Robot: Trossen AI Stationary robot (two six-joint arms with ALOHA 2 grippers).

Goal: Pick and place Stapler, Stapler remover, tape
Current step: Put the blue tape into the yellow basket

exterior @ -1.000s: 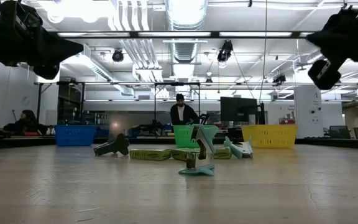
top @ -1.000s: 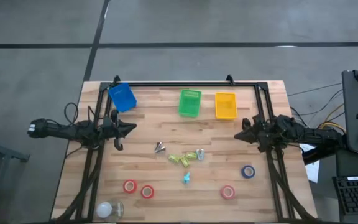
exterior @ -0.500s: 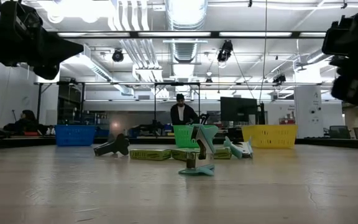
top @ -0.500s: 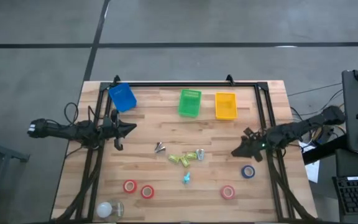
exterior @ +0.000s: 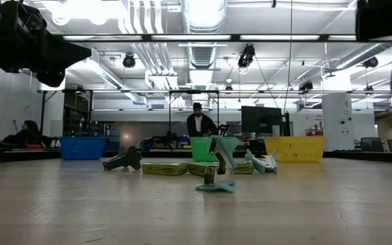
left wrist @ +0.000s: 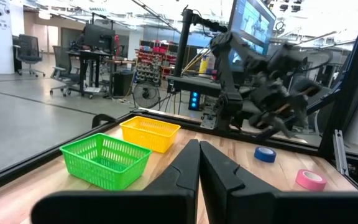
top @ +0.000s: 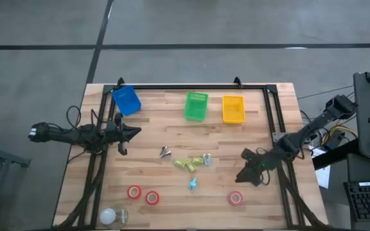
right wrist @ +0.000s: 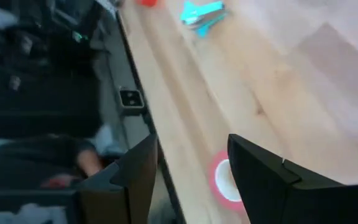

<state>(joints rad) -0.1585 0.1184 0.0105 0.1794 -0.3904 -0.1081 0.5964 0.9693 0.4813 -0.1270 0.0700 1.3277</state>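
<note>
– Starting at the near edge: where is the tape?

– Two red rolls lie near left, beside a white roundish object. A third red roll lies near right. The dark blue roll is hidden under the right arm from above. The left wrist view shows it on the table close by that arm.

– Which way do they point?

– All lie flat with the hollow centre up, so they have no long axis. I'd guess a grip from straight above suits them.

– And the right gripper?

– It hovers just beyond the near-right red roll, fingers apart and holding nothing. Its wrist view frames that roll in the gap between the fingers, so I judge it is lining up on it.

– Farther out?

– A teal piece, likely the stapler remover, sits mid-table. It looks oblong, but its heading is too small to call. Beyond it, lime-green pieces lie roughly left to right, with a small dark metal item to their left.

– The left gripper?

– It waits above the left side, fingers pressed together, empty.

– Farthest?

– Blue, green and yellow baskets stand in a row, presumably one for each kind of item.
</note>
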